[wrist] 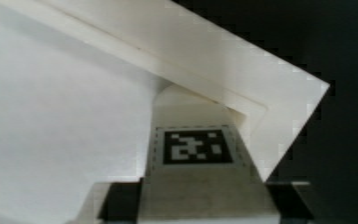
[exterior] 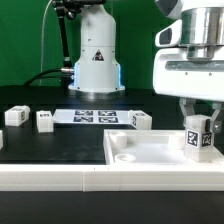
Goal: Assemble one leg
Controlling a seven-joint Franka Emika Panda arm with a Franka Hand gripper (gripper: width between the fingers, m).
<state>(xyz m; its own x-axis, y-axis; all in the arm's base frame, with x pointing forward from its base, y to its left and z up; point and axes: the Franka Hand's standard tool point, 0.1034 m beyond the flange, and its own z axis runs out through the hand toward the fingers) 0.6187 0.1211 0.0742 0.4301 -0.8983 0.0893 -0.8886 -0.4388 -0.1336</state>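
Observation:
My gripper is shut on a leg, a small white block with a black-and-white tag, and holds it upright over the near right corner of the wide white tray-like panel. In the wrist view the leg sits between my two dark fingers, its tip close to the panel's corner. Whether the leg touches the panel I cannot tell.
Three more tagged legs lie on the black table: at the exterior view's left, left of centre and right of centre. The marker board lies behind them. A white robot base stands at the back.

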